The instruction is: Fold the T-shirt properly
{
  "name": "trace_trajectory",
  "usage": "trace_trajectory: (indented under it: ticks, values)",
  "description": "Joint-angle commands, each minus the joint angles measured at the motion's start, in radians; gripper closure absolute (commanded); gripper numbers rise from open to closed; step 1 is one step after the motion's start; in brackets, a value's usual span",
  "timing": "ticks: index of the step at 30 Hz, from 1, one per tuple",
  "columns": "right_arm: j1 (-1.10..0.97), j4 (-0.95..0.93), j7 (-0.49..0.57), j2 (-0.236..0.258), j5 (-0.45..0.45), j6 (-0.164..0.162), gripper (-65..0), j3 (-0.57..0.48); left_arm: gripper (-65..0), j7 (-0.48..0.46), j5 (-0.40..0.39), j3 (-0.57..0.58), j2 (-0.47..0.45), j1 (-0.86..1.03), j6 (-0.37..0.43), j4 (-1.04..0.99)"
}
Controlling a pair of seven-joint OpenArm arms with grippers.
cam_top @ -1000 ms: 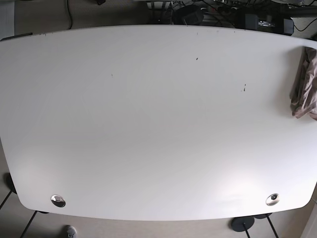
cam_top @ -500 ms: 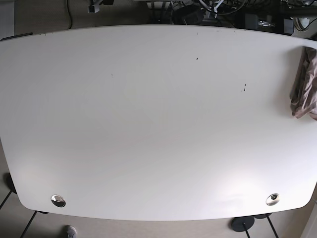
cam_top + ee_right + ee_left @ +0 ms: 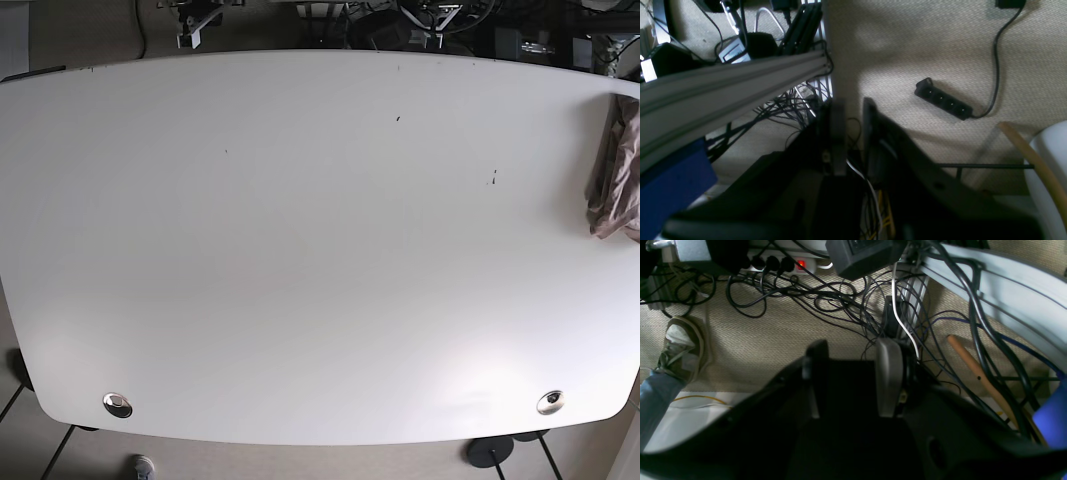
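The T-shirt (image 3: 614, 170) is a crumpled beige-pink bundle at the right edge of the white table (image 3: 300, 250), partly cut off by the frame. It does not show in either wrist view. My left gripper (image 3: 851, 376) is open and empty, hanging over the carpet and cables behind the table; in the base view it shows at the top edge (image 3: 440, 14). My right gripper (image 3: 853, 133) has a narrow gap between its fingers and holds nothing, also over the floor behind the table; in the base view it is at the top left (image 3: 193, 28).
Behind the table lie tangled cables (image 3: 826, 296), a power strip (image 3: 943, 103), an aluminium frame rail (image 3: 723, 83) and a person's shoe (image 3: 680, 346). Two metal grommets (image 3: 117, 404) (image 3: 549, 402) sit near the table's front edge.
Both grippers have come into the base view at its top edge, behind the table's far side. The T-shirt has not moved.
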Motion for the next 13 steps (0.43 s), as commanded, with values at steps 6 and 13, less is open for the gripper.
trace_trajectory:
  ticks: [6,13]
  values:
    - [-0.006,0.002,0.013,-0.002,0.007,0.007,-7.9,0.001,-21.2,-0.005,0.005,0.002,-0.004,-0.015,0.002,-0.003]
    - [-0.001,-0.002,0.017,-0.004,0.002,0.009,-7.5,-0.003,-21.3,0.001,0.008,0.003,-0.003,0.030,0.009,0.130]
